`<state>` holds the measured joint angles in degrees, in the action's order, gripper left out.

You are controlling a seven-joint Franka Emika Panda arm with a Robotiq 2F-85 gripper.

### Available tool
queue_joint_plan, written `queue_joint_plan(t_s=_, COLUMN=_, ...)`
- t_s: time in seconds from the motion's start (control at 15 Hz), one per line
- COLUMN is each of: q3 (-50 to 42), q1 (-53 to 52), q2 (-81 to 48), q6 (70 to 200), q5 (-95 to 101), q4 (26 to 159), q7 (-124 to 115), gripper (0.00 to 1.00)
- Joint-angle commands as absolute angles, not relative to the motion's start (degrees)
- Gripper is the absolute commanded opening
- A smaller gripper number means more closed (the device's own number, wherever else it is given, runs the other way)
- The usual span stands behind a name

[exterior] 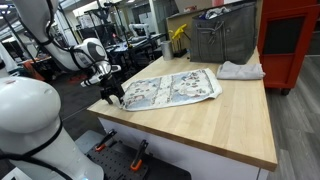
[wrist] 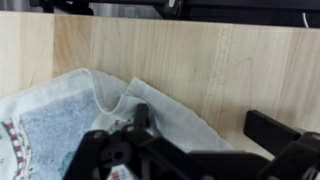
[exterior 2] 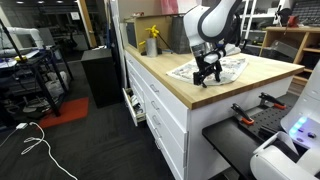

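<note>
A patterned cloth lies flat on the wooden table, seen in both exterior views. My gripper is down at the cloth's near corner by the table's end. In the wrist view the gripper is open, with one finger on the rumpled white corner of the cloth and the other finger over bare wood. The corner is folded up a little between the fingers. Nothing is held.
A folded white cloth lies at the table's far side. A grey bin and a yellow object stand at the back, a red cabinet beyond. White drawers sit under the tabletop.
</note>
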<state>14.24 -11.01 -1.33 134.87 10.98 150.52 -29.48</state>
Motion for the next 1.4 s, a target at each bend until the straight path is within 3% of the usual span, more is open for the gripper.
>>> queue_joint_plan(t_s=0.0, q3=13.39, q1=-11.96, q2=-5.67, q6=136.88, q5=11.25, q4=148.52, q7=-29.41, gripper=1.0)
queue_joint_plan(t_s=0.07, q3=13.27, q1=-12.07, q2=-6.31, q6=136.9, q5=11.19, q4=148.19, q7=-29.47, gripper=0.75)
queue_joint_plan(t_s=0.13, q3=13.2, q1=-12.09, q2=-6.31, q6=136.78, q5=10.65, q4=148.03, q7=-28.94, gripper=0.74)
queue_joint_plan(t_s=0.27, q3=13.05, q1=-12.07, q2=-5.71, q6=136.76, q5=10.06, q4=148.19, q7=-28.73, gripper=0.61)
queue_joint_plan(t_s=0.73, q3=13.2, q1=-12.46, q2=-2.02, q6=136.7, q5=4.79, q4=149.73, q7=-27.29, gripper=0.06)
queue_joint_plan(t_s=0.87, q3=13.21, q1=-12.38, q2=0.31, q6=135.8, q5=2.92, q4=150.4, q7=-26.57, gripper=0.0)
queue_joint_plan(t_s=1.33, q3=13.12, q1=-11.82, q2=9.01, q6=130.41, q5=-1.23, q4=151.44, q7=-26.68, gripper=0.0)
